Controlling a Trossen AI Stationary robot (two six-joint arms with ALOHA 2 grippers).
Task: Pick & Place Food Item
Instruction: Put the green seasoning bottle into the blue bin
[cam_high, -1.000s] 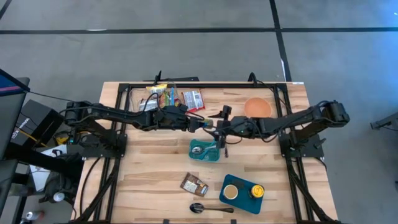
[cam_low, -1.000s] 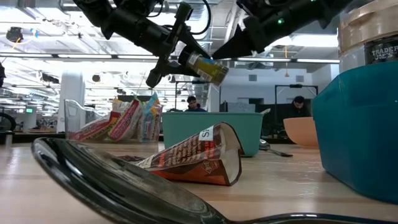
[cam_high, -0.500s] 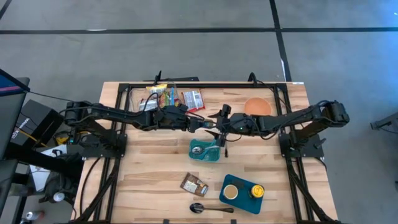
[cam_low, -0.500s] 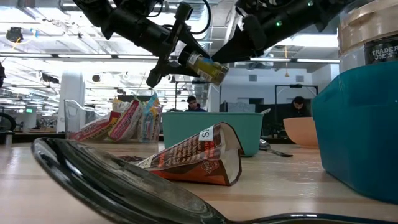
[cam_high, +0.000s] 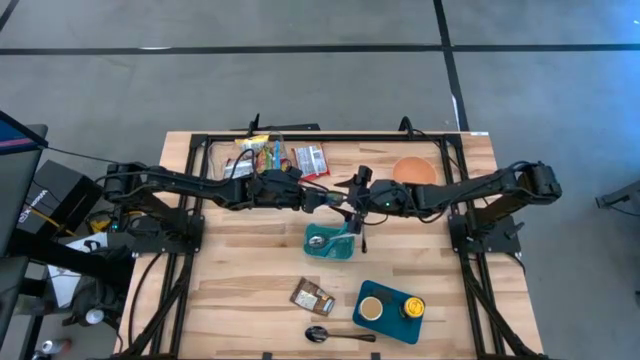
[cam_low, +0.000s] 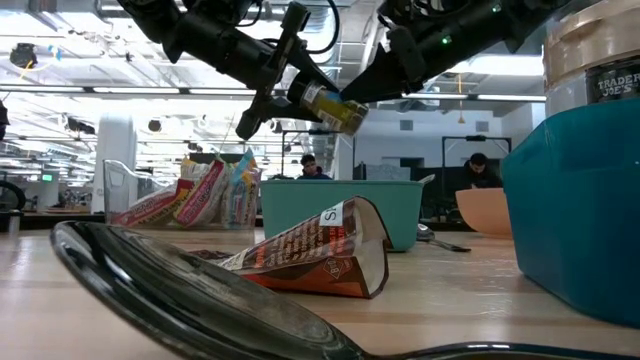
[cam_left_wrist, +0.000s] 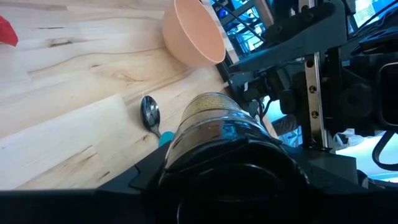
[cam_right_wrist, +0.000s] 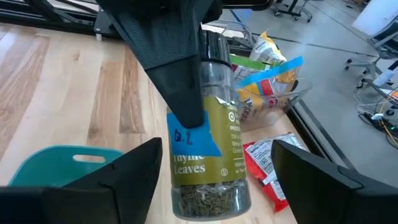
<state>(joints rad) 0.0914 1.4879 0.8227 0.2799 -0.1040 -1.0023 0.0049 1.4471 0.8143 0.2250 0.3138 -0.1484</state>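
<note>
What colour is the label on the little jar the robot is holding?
The thyme jar has an olive-green label with a blue tape patch, shown best in the right wrist view.

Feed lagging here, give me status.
Left end effector grips the green-labelled glass thyme jar midair. Right end effector open around it. Teal bin below.

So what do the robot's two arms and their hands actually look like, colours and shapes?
Both arms are dark, near-black jointed tubes with thin black cables along them. The left hand and right hand end in two flat, matte black fingers. A small green light glows on the right arm in the low view.
</note>
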